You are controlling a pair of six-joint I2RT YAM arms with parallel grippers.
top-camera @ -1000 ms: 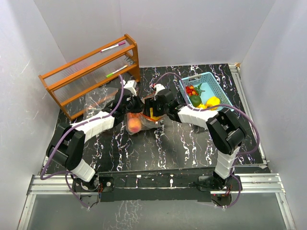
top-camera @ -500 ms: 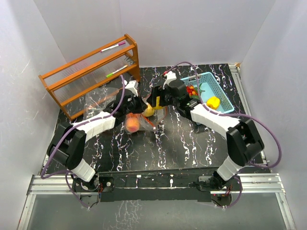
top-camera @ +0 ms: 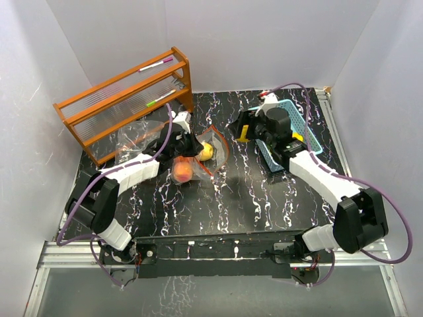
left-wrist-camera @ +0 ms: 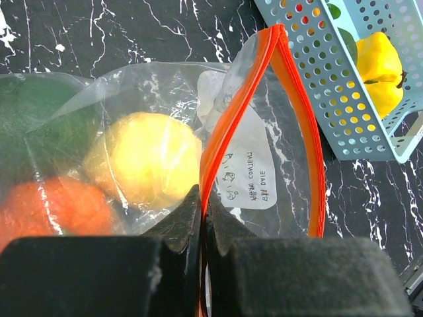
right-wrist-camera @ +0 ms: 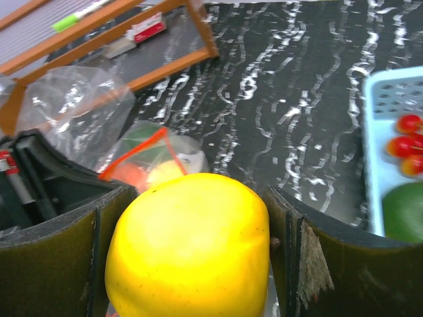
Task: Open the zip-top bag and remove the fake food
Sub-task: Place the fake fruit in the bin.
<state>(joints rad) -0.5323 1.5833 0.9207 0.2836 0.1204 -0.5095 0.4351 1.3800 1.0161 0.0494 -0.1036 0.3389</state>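
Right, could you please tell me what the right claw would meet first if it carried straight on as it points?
Most likely the open zip-top bag, pinched by the left claw. The right claw, shut on a yellow fruit, aims at it, though it may touch the table first.

The zip-top bag is clear, crinkled, shiny plastic film with a smooth orange zip strip and a white paper-like label, and the fake food inside shows as smooth plastic. The yellow fruit held between the right gripper's worn matt dark pads is glossy, smooth plastic, while the left gripper's fingers are matt black. The tabletop is glossy black with white marble veining, the basket pale blue perforated plastic, the rack orange-brown wood with ribbed translucent shelves.
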